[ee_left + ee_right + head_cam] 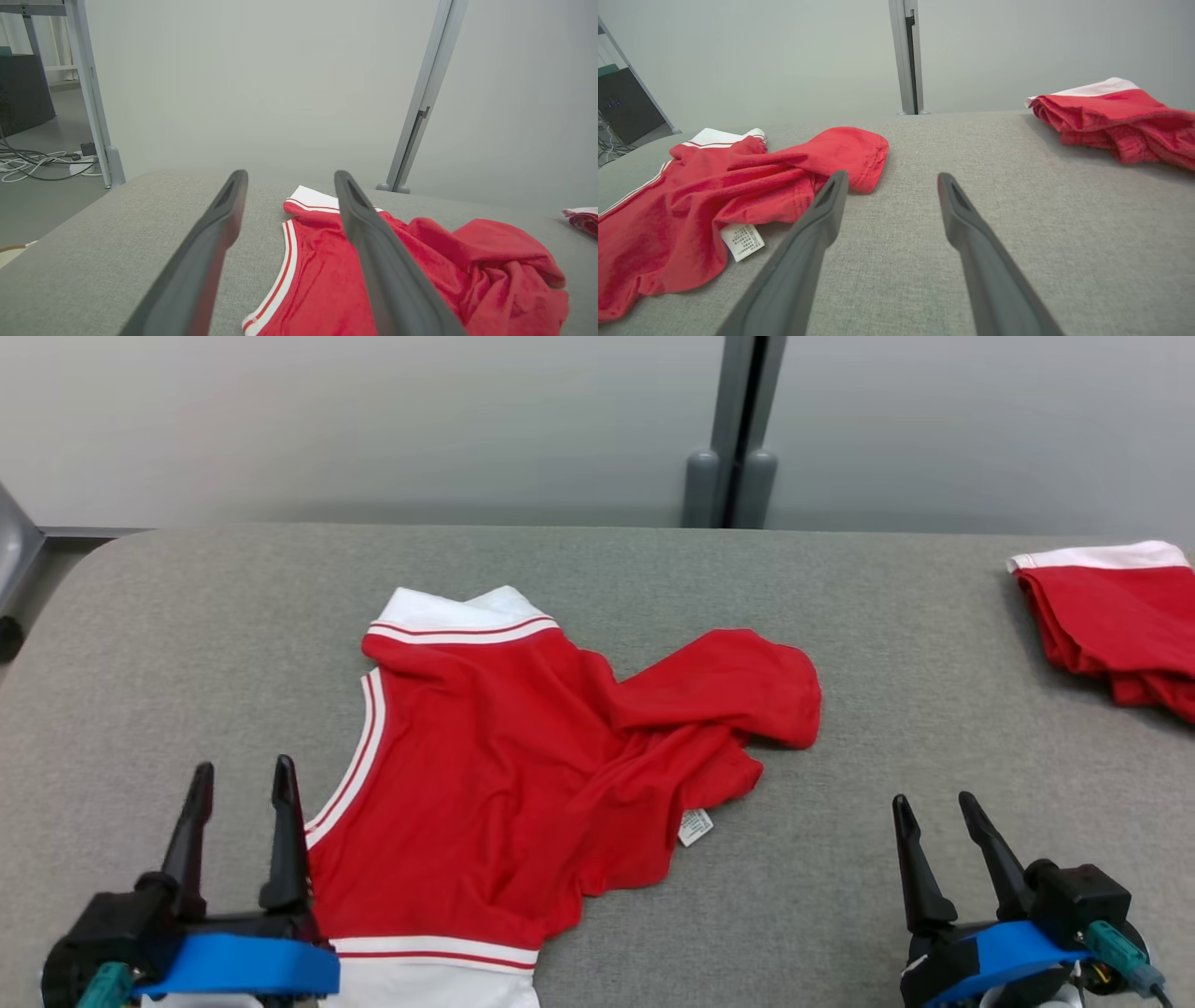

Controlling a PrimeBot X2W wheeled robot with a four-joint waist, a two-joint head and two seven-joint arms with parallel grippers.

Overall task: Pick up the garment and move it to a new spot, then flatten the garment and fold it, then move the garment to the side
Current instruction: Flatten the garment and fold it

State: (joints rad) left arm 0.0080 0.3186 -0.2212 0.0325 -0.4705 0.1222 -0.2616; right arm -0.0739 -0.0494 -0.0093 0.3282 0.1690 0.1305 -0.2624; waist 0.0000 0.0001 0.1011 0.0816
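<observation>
Nearest the robot, the left end effector [244, 765] stands fingers spread, its inner finger just beside the striped left edge of the crumpled red garment [485, 775], while the right end effector [933, 798], equally spread, hovers over the counter [887, 663] well to its right. The garment lies centre-left, long axis running from near white hem to far white band, so the left arm looks nearer; a second red garment [1111, 616] sits far right.
</observation>
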